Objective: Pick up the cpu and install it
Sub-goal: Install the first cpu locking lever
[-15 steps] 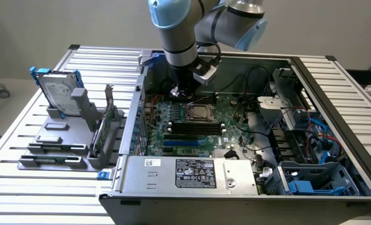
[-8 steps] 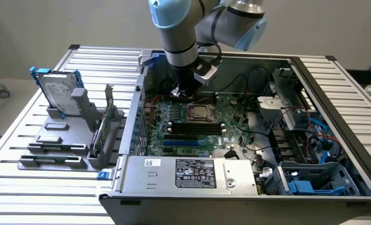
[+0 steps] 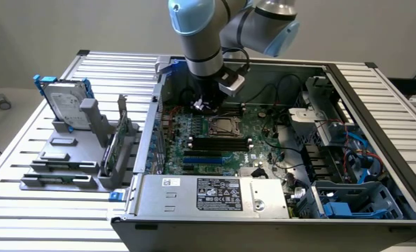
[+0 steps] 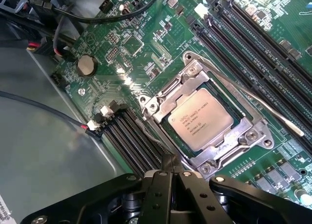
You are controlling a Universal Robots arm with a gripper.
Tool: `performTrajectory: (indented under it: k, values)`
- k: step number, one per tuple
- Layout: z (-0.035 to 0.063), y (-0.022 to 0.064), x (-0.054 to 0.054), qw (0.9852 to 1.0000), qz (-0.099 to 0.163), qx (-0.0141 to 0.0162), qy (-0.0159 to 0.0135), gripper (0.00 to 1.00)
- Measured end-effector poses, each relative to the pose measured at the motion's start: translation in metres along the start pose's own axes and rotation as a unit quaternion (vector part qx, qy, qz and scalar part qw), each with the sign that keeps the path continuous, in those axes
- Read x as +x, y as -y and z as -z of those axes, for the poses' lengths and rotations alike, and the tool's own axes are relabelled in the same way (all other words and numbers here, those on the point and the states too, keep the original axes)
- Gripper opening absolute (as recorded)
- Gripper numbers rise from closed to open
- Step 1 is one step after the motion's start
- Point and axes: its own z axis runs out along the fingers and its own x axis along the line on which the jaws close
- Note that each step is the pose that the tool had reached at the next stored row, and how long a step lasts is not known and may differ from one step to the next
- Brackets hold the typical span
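Tool (image 4: 170,177) closed, empty, over motherboard (image 4: 146,53).
Reading cpu (image 4: 201,124) seated in its socket frame (image 4: 214,158), at tool's 1 o'clock, not touching.

The cpu (image 4: 201,119), a small flat square chip with a shiny silver-grey metal top bearing faint printed text, lies flat and seated inside the metal socket frame (image 4: 158,102) on the green motherboard (image 4: 141,34), between its rows of black memory slots.
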Motion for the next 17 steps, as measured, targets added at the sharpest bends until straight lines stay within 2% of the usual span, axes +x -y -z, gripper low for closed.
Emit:
performTrajectory:
  k: [5,11,17]
  values:
    - [-0.002,-0.0002,0.0026,1.0,-0.005,-0.0018,0.0002,0.11]
    - [-0.0032,-0.002,0.0058,0.9998,-0.019,-0.0065,0.0012,0.11]
    - [-0.0043,-0.0051,0.009,0.9996,-0.028,-0.0095,0.0018,0.11]
